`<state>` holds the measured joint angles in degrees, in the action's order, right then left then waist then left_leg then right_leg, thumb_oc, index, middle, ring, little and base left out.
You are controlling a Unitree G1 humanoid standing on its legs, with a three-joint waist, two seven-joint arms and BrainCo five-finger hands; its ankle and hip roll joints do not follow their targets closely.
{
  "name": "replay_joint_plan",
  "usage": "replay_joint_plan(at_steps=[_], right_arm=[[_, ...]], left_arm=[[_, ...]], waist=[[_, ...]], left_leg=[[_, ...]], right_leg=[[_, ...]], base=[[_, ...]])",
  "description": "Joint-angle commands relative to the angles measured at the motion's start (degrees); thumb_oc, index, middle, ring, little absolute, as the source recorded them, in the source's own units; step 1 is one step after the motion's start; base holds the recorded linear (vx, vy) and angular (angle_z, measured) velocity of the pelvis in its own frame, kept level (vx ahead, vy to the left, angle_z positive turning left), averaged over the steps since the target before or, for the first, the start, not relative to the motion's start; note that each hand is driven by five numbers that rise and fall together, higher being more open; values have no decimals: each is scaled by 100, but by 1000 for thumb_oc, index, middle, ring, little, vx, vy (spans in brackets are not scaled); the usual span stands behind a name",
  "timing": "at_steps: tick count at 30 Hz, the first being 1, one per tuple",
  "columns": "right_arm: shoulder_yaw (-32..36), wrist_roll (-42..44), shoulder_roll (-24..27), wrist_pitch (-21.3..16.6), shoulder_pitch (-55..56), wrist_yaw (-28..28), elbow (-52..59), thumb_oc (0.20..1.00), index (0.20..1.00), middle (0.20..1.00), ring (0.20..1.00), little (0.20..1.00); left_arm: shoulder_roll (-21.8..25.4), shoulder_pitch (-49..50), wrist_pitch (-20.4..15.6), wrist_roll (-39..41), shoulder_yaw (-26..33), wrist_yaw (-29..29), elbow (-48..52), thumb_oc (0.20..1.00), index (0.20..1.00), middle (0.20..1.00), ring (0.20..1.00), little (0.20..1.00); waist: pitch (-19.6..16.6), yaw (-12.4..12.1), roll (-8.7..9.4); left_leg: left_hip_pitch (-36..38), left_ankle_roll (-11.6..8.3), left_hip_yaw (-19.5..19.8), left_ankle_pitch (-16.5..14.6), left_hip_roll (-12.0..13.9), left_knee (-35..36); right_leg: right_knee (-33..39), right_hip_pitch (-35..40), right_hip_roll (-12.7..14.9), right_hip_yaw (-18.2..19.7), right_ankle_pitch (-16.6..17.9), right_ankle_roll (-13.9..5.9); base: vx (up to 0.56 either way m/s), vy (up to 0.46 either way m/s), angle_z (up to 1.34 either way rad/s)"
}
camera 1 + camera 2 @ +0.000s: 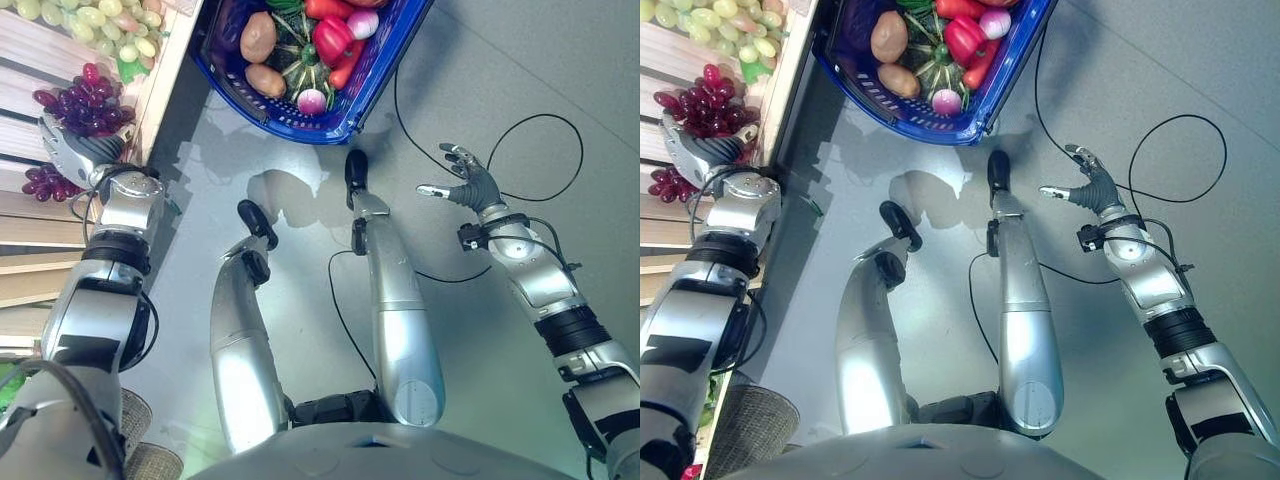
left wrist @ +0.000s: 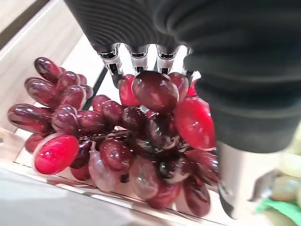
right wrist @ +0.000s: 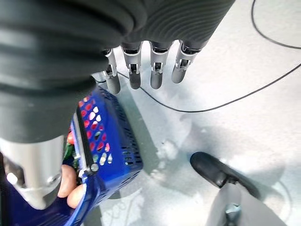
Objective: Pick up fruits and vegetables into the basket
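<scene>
Basket (image 1: 372, 95) holds potatoes (image 1: 258, 37), peppers (image 1: 333, 40), radishes (image 1: 312, 101).

Left robot hand (image 1: 70, 148) fingertips behind grapes (image 2: 117, 136)

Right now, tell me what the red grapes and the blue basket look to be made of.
Red grapes: likely plastic replicas, glossy and translucent, with hard bright highlights on each; real fruit cannot be ruled out. The left robot hand reaches over the bunch. Blue basket: moulded plastic by its look, uniform blue, its wall pierced by regular slots.
</scene>
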<state>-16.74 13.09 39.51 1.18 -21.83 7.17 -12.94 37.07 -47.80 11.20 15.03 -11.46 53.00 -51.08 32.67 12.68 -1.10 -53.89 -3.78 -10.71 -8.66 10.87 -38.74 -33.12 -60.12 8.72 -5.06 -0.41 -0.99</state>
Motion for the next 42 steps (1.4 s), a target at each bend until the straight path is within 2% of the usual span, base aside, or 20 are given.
replay_joint_plan(at_steps=[1, 12, 15, 27, 28, 31, 36, 42], right_arm=[[-139, 183, 27, -249, 99, 95, 131, 1000, 1000, 1000, 1000, 1000], [-174, 426, 85, -376, -49, 138, -18, 1000, 1000, 1000, 1000, 1000], [-192, 484, 95, -413, -94, 158, -38, 1000, 1000, 1000, 1000, 1000], [-194, 747, 168, -513, -262, 79, -158, 1000, 1000, 1000, 1000, 1000], [-195, 747, 162, -501, -265, 83, -145, 1000, 1000, 1000, 1000, 1000], [-169, 771, 168, -498, -245, 69, -93, 1000, 1000, 1000, 1000, 1000], [-147, 748, 163, -506, -215, 74, -34, 1000, 1000, 1000, 1000, 1000], [-109, 657, 116, -507, -136, 167, 66, 1000, 1000, 1000, 1000, 1000]], left_arm=[[389, 219, 111, 184, 107, 275, -344, 1000, 1000, 1000, 1000, 1000], [506, 19, 457, 184, -47, 242, -649, 1000, 1000, 1000, 1000, 1000], [527, -51, 724, 119, -152, 205, -723, 1000, 1000, 1000, 1000, 1000], [609, -291, 1335, 467, -344, 199, -1005, 1000, 1000, 1000, 1000, 1000], [606, -293, 1373, 509, -355, 187, -1012, 718, 718, 718, 718, 718], [597, -264, 1360, 597, -350, 112, -1018, 200, 200, 200, 200, 200], [561, -206, 1086, 812, -297, 176, -978, 200, 200, 200, 200, 200], [451, -32, 484, 714, -117, 240, -648, 200, 200, 200, 200, 200]], waist=[[-288, -86, 245], [-288, -96, 294], [-288, -94, 304], [-288, -65, 350], [-288, -61, 352], [-288, -53, 348], [-288, -44, 334], [-288, -61, 335]], left_leg=[[-269, -158, 157, -115, -20, 119], [-484, -161, 226, -112, -41, 105], [-555, -160, 242, -113, -56, 86], [-724, -184, 263, -103, -45, 87], [-735, -188, 262, -104, -44, 85], [-747, -192, 258, -91, -46, 109], [-757, -207, 255, -79, -38, 131], [-728, -214, 256, -65, -45, 182]], right_leg=[[-385, -31, -179, 56, -766, -259], [-379, -210, -192, 38, -733, -234], [-396, -274, -204, 30, -723, -225], [-341, -442, -217, 8, -660, -212], [-336, -453, -221, 9, -655, -213], [-322, -476, -232, 5, -645, -209], [-303, -495, -232, 15, -644, -208], [-279, -462, -250, 18, -664, -191]], base=[[0, 0, 0], [0, 0, 0], [0, 0, 0], [-3, -11, -1], [-5, -25, -4], [-2, -13, -5], [0, -4, -2], [0, 0, 0]])
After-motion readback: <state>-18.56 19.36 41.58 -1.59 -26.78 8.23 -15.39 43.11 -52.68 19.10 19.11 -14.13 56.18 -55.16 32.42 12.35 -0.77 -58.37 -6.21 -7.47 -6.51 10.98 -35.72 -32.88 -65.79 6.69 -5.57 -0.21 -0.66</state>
